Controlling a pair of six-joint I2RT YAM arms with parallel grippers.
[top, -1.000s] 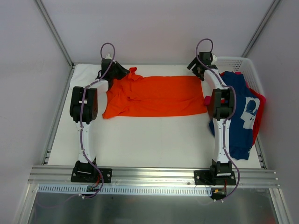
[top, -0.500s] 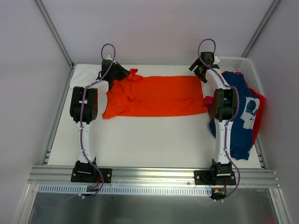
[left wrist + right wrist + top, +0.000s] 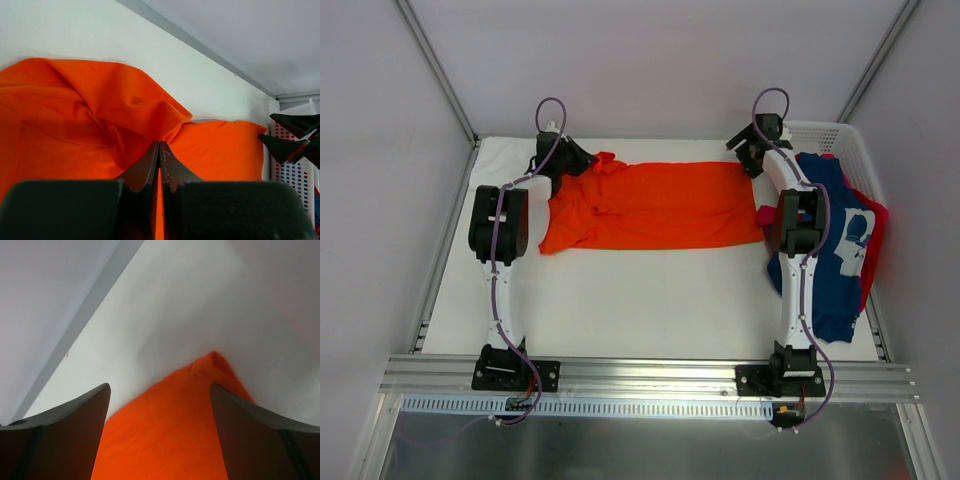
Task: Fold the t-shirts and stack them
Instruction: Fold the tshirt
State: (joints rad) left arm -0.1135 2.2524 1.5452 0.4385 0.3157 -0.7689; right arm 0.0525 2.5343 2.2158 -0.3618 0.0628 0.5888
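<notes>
Pinches a raised fold of the orange t-shirt (image 3: 75, 115) in the closed left claw (image 3: 160, 146); holds the right claw (image 3: 160, 387) wide open, shirt corner just beneath it.

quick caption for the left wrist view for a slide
Left gripper shut on a bunched fold of the orange t-shirt, open right gripper at its far corner

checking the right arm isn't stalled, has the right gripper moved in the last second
Yes, slightly: the right gripper has drifted right, toward the white plastic lattice basket, fingers open over the bright orange t-shirt's far corner.
</notes>
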